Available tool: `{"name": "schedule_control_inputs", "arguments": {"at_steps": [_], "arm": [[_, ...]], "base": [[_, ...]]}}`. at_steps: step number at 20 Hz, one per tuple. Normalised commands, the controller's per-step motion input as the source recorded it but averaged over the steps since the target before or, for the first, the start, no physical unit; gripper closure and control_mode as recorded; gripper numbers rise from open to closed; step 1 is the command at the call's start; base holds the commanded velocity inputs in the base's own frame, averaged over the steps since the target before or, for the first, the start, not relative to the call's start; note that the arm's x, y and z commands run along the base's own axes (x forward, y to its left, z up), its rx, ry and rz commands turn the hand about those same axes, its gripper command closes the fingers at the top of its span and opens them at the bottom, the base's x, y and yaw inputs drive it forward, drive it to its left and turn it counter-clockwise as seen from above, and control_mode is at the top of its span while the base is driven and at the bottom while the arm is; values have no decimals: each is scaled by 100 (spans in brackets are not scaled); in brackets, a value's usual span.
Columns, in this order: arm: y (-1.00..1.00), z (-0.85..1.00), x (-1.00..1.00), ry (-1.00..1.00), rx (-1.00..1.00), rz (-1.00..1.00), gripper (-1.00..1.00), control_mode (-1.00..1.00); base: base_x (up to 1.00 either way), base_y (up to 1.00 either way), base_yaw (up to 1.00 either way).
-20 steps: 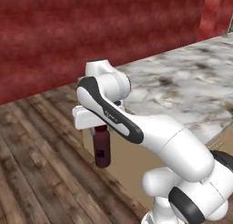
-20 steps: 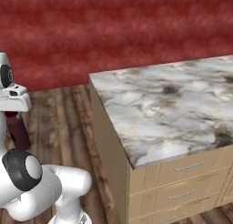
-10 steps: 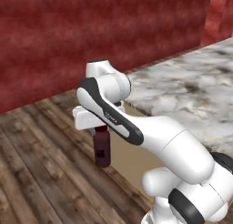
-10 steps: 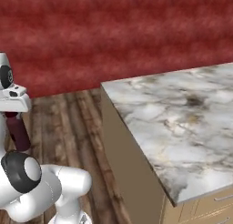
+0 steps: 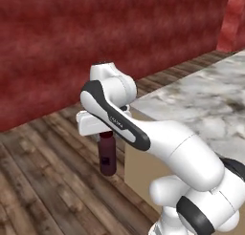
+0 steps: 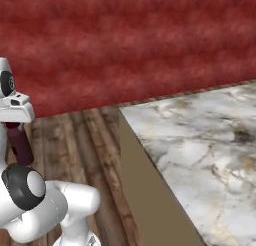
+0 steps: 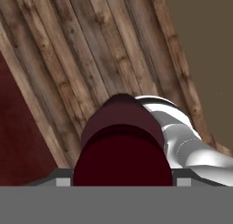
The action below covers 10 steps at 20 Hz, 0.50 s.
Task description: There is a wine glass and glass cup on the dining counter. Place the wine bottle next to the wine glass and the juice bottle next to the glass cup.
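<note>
Hanging upright beneath the end effector (image 5: 106,133), the juice bottle (image 5: 107,154) is a stubby maroon cylinder whose cap and short neck sit up between the fingers while its body drops free below them, clear of the wooden floor (image 5: 43,181). The end effector is clamped on the bottle's top (in the hand view the dark maroon cap (image 7: 122,166) sits between the two small finger tips, one at each side, with the bottle's shoulder beyond it and the floor planks past that). The bottle is off the desk (image 5: 201,110) altogether, held out over the floor off the desk's left side. In the right base view the bottle (image 6: 21,145) hangs under the white hand at the far left, well apart from the marble top's left edge (image 6: 200,145). The arm rises from the base, bends at a rounded elbow, and reaches leftward and back with a dark-striped forearm, the hand pointing straight down so the bottle's axis is vertical.
</note>
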Motion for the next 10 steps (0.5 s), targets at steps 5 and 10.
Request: {"name": "schedule_control_inputs", "arguments": {"at_steps": [5,10], "arm": [[0,0,0,0,0,0,100,100],[0,0,0,0,0,0,100,100]], "base": [[76,54,-9],[76,53,-10]]}}
